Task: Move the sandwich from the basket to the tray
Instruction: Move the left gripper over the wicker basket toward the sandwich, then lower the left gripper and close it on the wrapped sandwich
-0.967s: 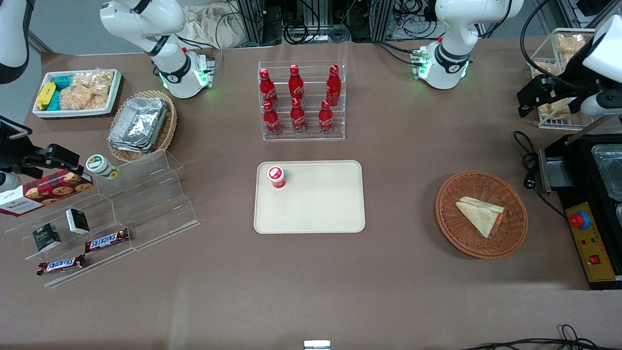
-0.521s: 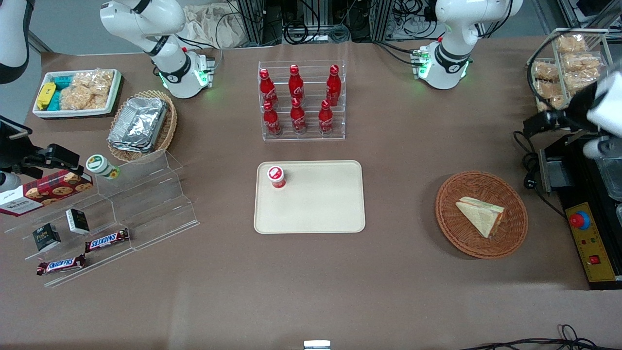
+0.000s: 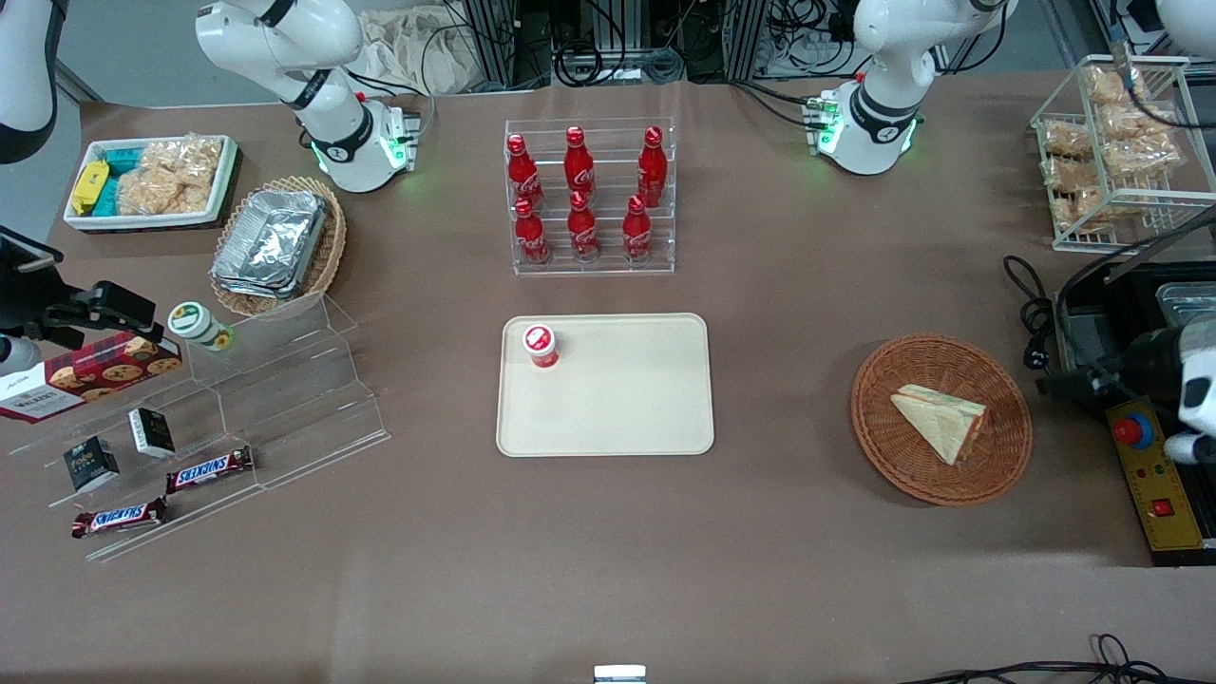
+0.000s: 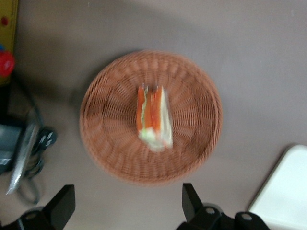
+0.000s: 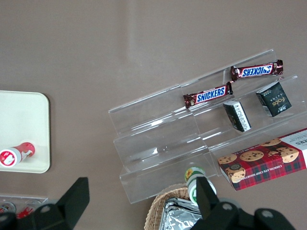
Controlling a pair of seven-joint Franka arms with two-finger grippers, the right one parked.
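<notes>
My gripper (image 4: 127,211) hangs above the basket (image 4: 105,143), fingers (image 4: 61,208) spread wide, holding nothing. The sandwich (image 4: 153,117), a wedge of pale bread with orange and green filling, lies in that round woven wicker. The smooth beige tray (image 3: 646,418) carries a red-capped bottle (image 3: 540,345). Snickers (image 5: 210,95) bars sit on clear acrylic steps (image 5: 158,143).

Left arm high at its end of the table, gripper (image 4: 125,207) facing down, fingers (image 4: 191,201) spread wide
</notes>
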